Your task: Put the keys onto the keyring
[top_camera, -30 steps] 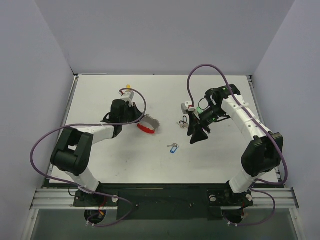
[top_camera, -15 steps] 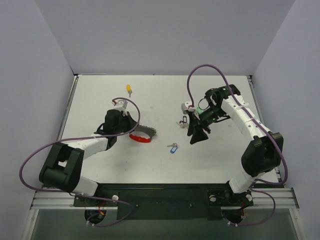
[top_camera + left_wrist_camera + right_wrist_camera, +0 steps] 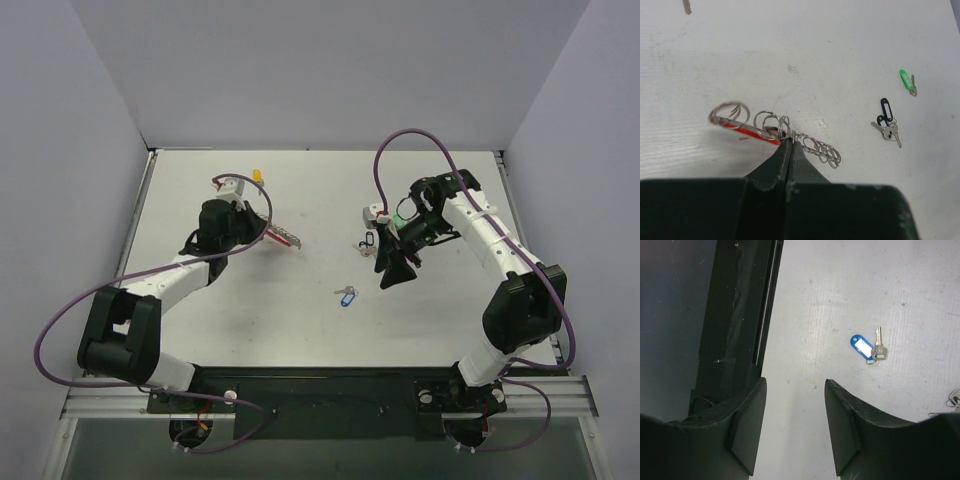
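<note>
Pinching the keyring in my left gripper, jaws shut tight on the wire beside the red arc, probably so the loops stay reachable for threading. It is held up above the left-back of the surface. My right gripper has jaws apart, holds nothing and hovers near the blue-tagged key, likely my next pick. Black-tagged keys, green-tagged key and yellow-tagged key lie loose, apart from the ring. No tagged key looks threaded yet.

Shiny metal-wire keyring, matt white table.
</note>
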{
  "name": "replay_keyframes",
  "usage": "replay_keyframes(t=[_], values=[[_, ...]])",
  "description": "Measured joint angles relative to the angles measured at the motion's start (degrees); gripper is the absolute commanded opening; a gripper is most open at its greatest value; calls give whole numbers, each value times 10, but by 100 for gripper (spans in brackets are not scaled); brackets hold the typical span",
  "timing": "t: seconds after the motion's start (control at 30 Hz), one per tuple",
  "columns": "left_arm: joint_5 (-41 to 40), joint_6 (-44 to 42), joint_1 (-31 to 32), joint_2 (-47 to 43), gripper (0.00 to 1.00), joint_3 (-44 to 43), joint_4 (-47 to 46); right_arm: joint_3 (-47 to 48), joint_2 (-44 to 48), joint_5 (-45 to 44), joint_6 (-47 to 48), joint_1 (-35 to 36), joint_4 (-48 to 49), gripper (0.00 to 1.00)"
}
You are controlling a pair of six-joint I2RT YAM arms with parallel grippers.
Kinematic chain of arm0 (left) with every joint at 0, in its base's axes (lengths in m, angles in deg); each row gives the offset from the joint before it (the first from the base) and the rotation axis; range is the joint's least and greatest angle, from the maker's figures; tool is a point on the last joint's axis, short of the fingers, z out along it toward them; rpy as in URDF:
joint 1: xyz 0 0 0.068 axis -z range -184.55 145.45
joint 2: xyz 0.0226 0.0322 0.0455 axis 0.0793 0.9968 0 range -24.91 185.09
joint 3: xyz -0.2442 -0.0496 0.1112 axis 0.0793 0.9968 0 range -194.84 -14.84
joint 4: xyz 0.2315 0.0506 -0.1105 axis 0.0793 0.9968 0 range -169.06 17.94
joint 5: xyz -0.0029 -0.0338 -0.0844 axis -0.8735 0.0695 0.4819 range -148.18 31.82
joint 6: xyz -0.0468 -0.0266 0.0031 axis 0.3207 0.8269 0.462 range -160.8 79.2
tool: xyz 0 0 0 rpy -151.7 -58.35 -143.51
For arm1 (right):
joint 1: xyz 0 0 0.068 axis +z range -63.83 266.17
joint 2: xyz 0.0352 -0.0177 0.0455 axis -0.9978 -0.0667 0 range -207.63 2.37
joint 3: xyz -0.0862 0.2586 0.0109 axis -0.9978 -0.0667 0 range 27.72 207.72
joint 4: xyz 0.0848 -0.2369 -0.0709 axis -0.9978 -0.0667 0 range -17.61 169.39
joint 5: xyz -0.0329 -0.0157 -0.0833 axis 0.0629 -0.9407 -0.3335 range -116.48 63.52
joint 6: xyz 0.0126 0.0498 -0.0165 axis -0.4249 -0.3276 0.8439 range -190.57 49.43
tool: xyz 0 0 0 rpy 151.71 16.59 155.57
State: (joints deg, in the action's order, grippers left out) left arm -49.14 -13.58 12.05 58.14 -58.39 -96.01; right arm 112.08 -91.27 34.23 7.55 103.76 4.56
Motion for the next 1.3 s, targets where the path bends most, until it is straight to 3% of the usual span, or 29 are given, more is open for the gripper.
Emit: replay_keyframes(t=[0.5, 0.7, 1.0, 1.3], values=[[4, 28, -5, -27, 0, 131, -16, 0, 0, 0, 0, 0, 0, 46], [13, 32, -5, -34, 0, 114, -16, -1, 0, 0, 0, 0, 0, 46], [41, 39, -6, 41, 0, 9, -29, -1, 0, 0, 0, 0, 0, 46], [47, 55, -7, 23, 0, 85, -77, -3, 0, 0, 0, 0, 0, 46]])
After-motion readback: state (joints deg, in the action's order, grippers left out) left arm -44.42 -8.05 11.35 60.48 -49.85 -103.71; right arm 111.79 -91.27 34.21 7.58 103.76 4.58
